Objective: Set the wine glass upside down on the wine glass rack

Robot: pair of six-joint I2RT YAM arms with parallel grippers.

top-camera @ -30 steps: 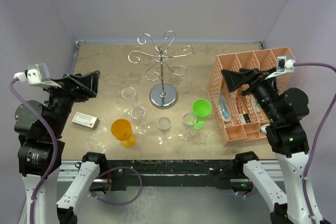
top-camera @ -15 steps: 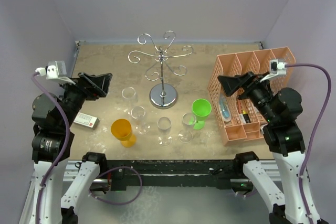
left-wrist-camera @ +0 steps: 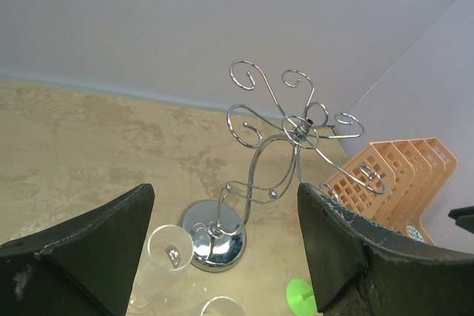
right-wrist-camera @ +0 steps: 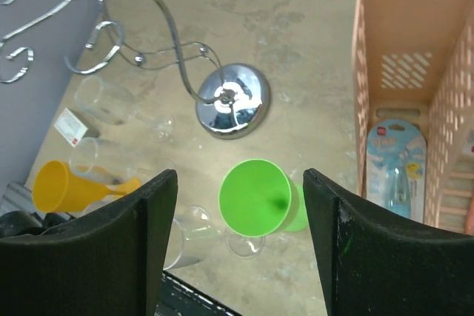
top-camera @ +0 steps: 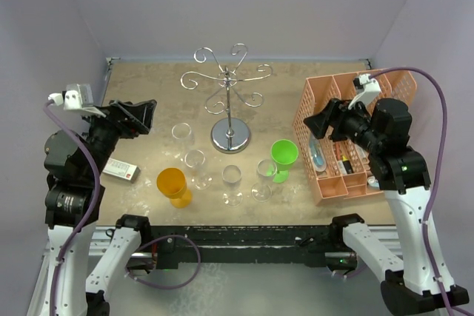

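Note:
The wine glass rack (top-camera: 229, 101), a silver wire stand with scroll arms and a round chrome base (top-camera: 230, 137), stands mid-table. It also shows in the left wrist view (left-wrist-camera: 285, 135) and its base in the right wrist view (right-wrist-camera: 232, 99). Several clear wine glasses stand upright in front of it, such as one (top-camera: 182, 134) and another (top-camera: 265, 174), with a green glass (top-camera: 284, 155) and an orange glass (top-camera: 172, 183). My left gripper (top-camera: 137, 118) (left-wrist-camera: 224, 197) is open and empty, left of the glasses. My right gripper (top-camera: 320, 120) (right-wrist-camera: 238, 179) is open and empty above the green glass (right-wrist-camera: 255, 197).
An orange plastic lattice organiser (top-camera: 355, 135) stands at the right, holding a blue packet (right-wrist-camera: 396, 168) and other small items. A small white box (top-camera: 121, 170) lies at the left. The table's front edge carries a black rail (top-camera: 237, 238).
My left gripper has moved a little right toward the glasses. My right wrist has lowered and tilted downward over the green glass. Nothing on the table has moved.

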